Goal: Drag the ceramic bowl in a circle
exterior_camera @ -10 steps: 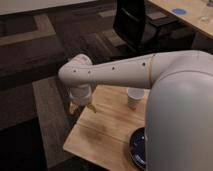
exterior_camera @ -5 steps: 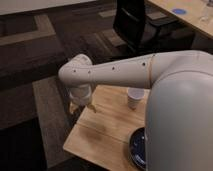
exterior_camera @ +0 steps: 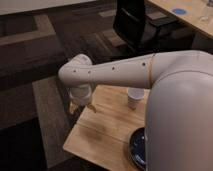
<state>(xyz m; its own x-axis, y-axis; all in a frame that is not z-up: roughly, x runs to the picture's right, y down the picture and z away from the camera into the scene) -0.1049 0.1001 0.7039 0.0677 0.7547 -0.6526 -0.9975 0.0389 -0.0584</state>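
Note:
The ceramic bowl (exterior_camera: 138,148) is dark blue and sits near the front right of the small wooden table (exterior_camera: 100,132); most of it is hidden behind my white arm (exterior_camera: 175,100). A small white cup (exterior_camera: 134,98) stands upright toward the back of the table. My gripper (exterior_camera: 83,106) hangs below the wrist over the table's far left corner, well to the left of the bowl and apart from it. It holds nothing that I can see.
A black office chair (exterior_camera: 135,25) stands behind the table. A long wooden desk (exterior_camera: 190,15) with a blue disc (exterior_camera: 178,10) is at the top right. Dark patterned carpet (exterior_camera: 30,75) surrounds the table on the left.

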